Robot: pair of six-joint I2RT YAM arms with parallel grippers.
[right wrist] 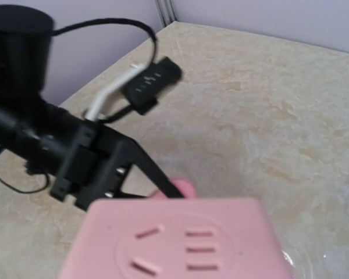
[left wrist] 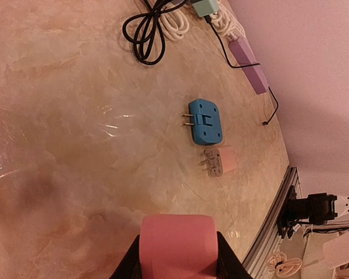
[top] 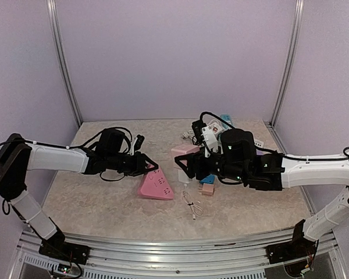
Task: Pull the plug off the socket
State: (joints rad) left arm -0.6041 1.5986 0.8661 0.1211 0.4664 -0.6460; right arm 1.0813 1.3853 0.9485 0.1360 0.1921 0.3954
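Note:
My left gripper (top: 146, 165) is shut on one end of the pink power strip (top: 156, 186), which is held up off the table. In the left wrist view the strip (left wrist: 177, 238) fills the gap between my black fingers (left wrist: 225, 266). My right gripper (top: 183, 165) is shut on a pale pink cube plug (top: 184, 151) with socket holes, held just right of the strip. The cube (right wrist: 180, 244) fills the bottom of the right wrist view and hides my right fingers. Behind it I see the strip's rounded end (right wrist: 183, 188) and the left gripper (right wrist: 116, 168). The cube looks apart from the strip.
A blue adapter (left wrist: 205, 121) and a small pink charger (left wrist: 220, 161) lie right of the strip. A white cable (top: 192, 204) lies in front. More adapters and cords (top: 212, 131) are piled at the back.

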